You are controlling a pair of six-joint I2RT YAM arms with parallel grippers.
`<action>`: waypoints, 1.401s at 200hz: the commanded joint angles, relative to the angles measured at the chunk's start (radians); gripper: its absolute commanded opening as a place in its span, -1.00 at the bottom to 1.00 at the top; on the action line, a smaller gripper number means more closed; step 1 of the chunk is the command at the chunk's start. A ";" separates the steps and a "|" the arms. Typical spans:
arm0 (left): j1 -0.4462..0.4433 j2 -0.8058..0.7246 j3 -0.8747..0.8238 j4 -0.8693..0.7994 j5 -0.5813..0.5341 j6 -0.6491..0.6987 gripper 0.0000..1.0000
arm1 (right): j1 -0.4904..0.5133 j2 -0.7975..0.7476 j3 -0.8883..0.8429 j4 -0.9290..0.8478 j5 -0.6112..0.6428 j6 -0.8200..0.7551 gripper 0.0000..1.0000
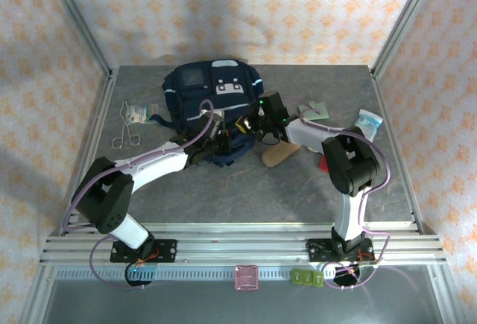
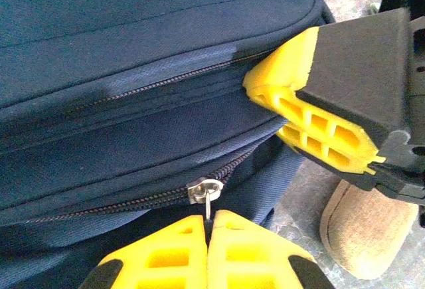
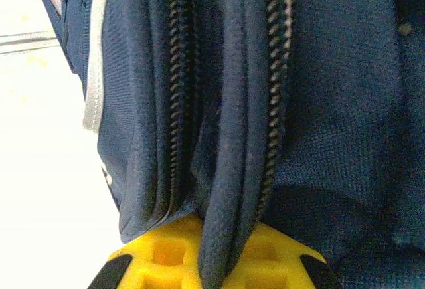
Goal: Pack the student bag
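The bag (image 1: pixel 212 86) is lying in the far middle of the table (image 1: pixel 223 197). Its front with the white patches is facing up. Its long way is running from the far edge toward me.

A brown case (image 1: pixel 279 154) is lying just beside the bag's near right corner, close under my right arm. A metal tool (image 1: pixel 128 126) like scissors is lying off to the left, well apart from the bag, with a small packet (image 1: pixel 139 112) near it. On the right, a green thing (image 1: pixel 314 109) and another packet (image 1: pixel 367 121) are lying well apart from the bag.

My left gripper (image 2: pixel 207 229) is pressing its fingers together and pinching the thin zip pull (image 2: pixel 209 199) at the bag's near end. My right gripper (image 3: pixel 214 256) is squeezing a fold of the bag's cloth between its fingers, just beside the left one.

I am counting one bag, two zips (image 3: pixel 176 70) running side by side, one case, one metal tool, two packets and one green thing.
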 commanded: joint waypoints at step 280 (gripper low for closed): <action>0.001 -0.015 -0.087 -0.013 -0.115 -0.084 -1.00 | -0.014 -0.006 0.055 0.061 0.033 -0.033 -1.00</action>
